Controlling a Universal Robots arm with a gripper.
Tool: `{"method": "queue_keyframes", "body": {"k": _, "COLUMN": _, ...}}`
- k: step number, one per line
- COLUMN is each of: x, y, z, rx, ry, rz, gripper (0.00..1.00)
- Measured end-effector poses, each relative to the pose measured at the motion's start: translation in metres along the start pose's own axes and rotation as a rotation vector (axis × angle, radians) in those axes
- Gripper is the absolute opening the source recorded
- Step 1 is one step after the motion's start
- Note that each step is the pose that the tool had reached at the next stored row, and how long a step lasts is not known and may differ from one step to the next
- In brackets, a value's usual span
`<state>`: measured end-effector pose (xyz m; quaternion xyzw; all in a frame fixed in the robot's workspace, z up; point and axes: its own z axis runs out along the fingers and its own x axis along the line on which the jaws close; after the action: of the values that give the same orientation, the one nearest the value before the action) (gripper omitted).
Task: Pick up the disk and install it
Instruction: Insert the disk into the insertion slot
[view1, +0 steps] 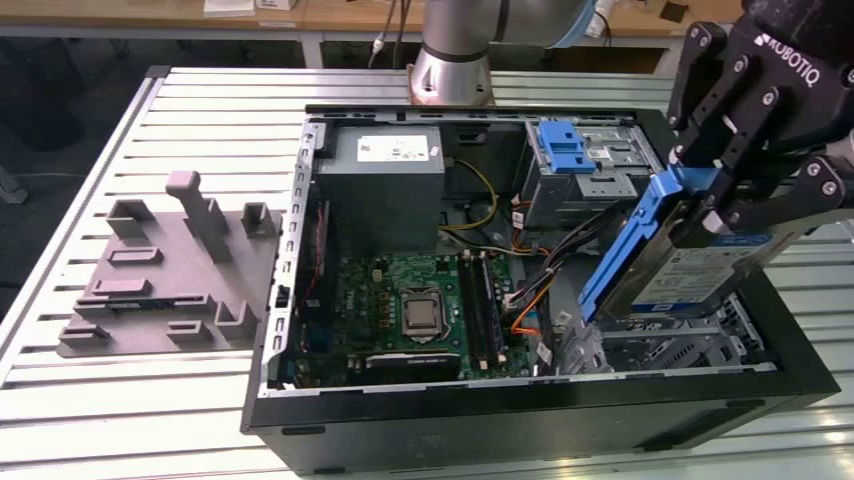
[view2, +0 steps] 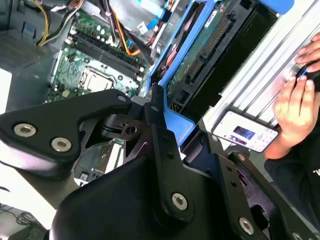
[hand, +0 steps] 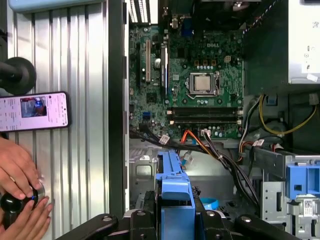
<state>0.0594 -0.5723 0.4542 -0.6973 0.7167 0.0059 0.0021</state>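
Since the disk (view1: 694, 272) hangs tilted over the metal drive bay (view1: 674, 345) in the case's corner at the exterior view's right, the step in hand reads as seating it. The blue rail (view1: 622, 250) runs down its left edge and the label faces the camera. The gripper (view1: 731, 205) is closed on the disk's upper part, and both wrist views show blue plastic pinched between the fingers. The lower end is in plain view above the bay; whether it already touches metal I cannot tell from this angle. Judgement: to seat it well, bring the disk level with the bay's guides before pressing, hold both rails parallel to the bay walls, and go slowly so that one side does not jam. Surroundings, left to right in the exterior view: a grey moulded fixture (view1: 160, 270) on the slatted surface (view1: 80, 400), well apart from the work; the open computer case (view1: 534, 415); a grey power supply (view1: 380, 190) with the motherboard (view1: 400, 300) below it; a cable bundle (view1: 534, 290), orange and black, just beside the bay and the likeliest snag under the disk's lower corner; a blue latch (view1: 567, 145) on the upper cage, off the path. In the first wrist view, a person's hand (hand: 17, 170) and a phone (hand: 35, 111) lie on the surface outside the case, not obstructing.
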Motion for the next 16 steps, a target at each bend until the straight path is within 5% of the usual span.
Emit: {"method": "queue_keyframes", "body": {"k": 16, "x": -0.0008, "y": -0.0147, "z": 0.0078, "rx": 0.0000, "ry": -0.0002, "rz": 0.000, "gripper": 0.36}}
